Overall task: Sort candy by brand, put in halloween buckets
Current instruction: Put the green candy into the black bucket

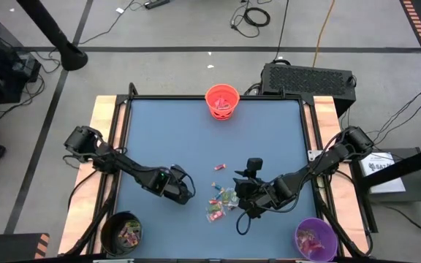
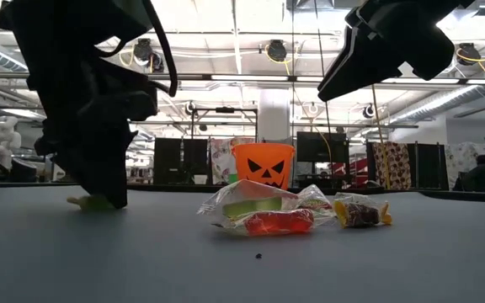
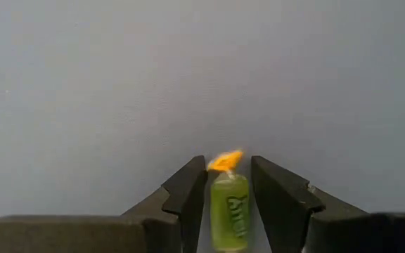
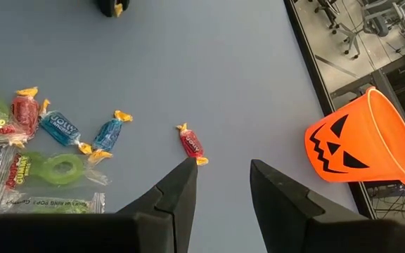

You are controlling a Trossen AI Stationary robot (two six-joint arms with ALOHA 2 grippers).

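Note:
A green candy [image 3: 229, 211] with a yellow twisted end lies on the blue table, apart from the pile and to its left. My left gripper [image 3: 228, 169] points steeply down over it, open, one finger close on each side; it reaches the table in the low view [image 2: 99, 189]. Whether the fingers touch the candy I cannot tell. More candy [image 1: 221, 201] lies loose mid-table: red, blue and green pieces [image 4: 62, 133]. My right gripper [image 4: 223, 163] hangs open and empty above the pile's right side [image 1: 241, 186]. The orange bucket [image 1: 222, 102] stands at the far edge.
A black bucket [image 1: 110, 223] at the near left and a purple bucket [image 1: 299, 231] at the near right both hold candy. A single red candy [image 4: 192, 144] lies alone between the pile and the orange bucket. A raised black rim [image 1: 104, 131] frames the table.

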